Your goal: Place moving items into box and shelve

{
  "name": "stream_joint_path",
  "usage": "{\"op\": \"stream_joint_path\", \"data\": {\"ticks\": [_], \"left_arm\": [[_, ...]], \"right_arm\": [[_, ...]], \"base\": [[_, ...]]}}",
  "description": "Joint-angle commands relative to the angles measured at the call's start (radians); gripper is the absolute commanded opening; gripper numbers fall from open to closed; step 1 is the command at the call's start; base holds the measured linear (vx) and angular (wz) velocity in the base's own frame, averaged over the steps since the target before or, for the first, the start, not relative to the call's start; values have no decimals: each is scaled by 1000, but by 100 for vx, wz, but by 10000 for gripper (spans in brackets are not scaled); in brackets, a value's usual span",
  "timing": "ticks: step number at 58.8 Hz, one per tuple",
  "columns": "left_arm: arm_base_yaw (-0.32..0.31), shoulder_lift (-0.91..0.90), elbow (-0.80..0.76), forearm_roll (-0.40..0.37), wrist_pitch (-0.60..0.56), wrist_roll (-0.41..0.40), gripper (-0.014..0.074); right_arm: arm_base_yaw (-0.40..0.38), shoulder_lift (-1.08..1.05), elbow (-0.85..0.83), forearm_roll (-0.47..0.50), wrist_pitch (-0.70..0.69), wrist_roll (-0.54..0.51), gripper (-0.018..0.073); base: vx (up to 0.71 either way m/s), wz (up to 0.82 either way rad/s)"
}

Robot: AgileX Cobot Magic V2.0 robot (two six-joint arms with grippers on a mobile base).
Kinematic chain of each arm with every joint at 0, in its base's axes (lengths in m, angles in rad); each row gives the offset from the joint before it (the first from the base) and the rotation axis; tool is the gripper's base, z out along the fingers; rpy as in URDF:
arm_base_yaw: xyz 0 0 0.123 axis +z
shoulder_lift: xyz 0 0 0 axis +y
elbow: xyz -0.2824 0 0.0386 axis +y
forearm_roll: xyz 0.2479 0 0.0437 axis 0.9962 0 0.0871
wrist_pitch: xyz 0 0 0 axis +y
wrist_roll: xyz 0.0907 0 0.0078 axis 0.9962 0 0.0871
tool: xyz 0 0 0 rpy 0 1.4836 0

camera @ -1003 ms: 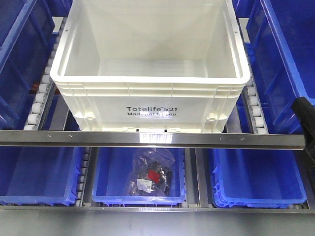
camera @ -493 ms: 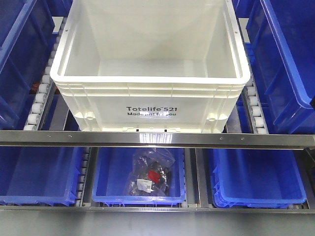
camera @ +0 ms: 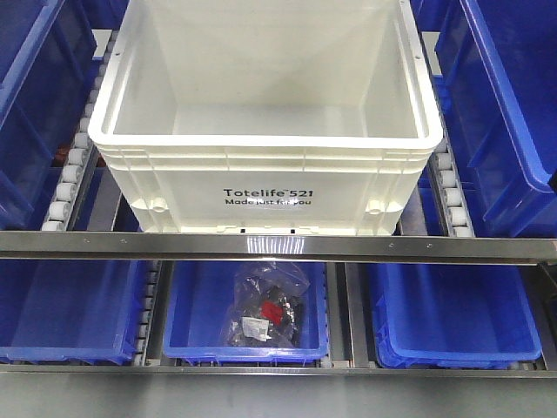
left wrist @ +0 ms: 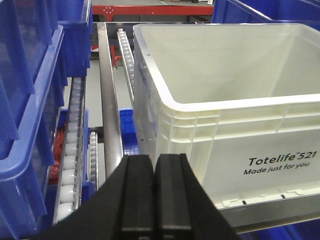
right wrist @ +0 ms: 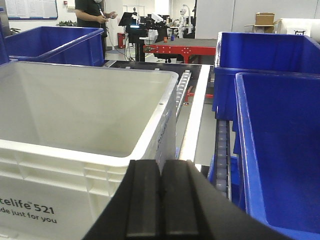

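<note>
The box (camera: 265, 131), a cream-white rectangular moulded plastic crate with a ribbed rim, sits on the roller rack. It lies ahead and right of the left gripper (left wrist: 154, 200), ahead and left of the right gripper (right wrist: 161, 205). Both pairs of black flat-faced jaws are pressed together, empty.

Left gripper (left wrist: 154, 192) and right gripper (right wrist: 161, 200) each show fingers pressed together, holding nothing

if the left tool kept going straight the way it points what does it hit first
Probably the near left corner of the box. The left tool, shut and empty, points right at that corner and the metal rail beside it; depth is unclear, so which comes first is uncertain.
</note>
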Motion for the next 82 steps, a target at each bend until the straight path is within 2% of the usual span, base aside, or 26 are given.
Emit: {"op": "stream_joint_path", "data": {"ticks": [1,6,15,19,75,78,82], "left_arm": [[2,-50,37,8,-60,0,-24],[2,-154,149,8,-86,-5,-24],[2,-349,339,-4,-216,-12,-22],[2,-373,323,-1,-147,-10,-22],[2,-360,324,8,-133,-8,-22],[2,-360,324,8,-133,-8,-22],[2,-360,324,8,-133,-8,-22]], "right_arm": [[0,5,-30,-2,-88,-4,-16],[0,5,-30,-2,-88,-4,-16],[0,5,-30,-2,-88,-4,-16],[0,5,-30,-2,-87,-4,-16],[0,5,-30,-1,-88,-4,-15],[2,-3,-20,2,-81,32,-15],[2,-44,30,0,-86,134,-15]], "base": [[0,0],[0,0],[0,0],[0,0],[0,0],[0,0],[0,0]]}}
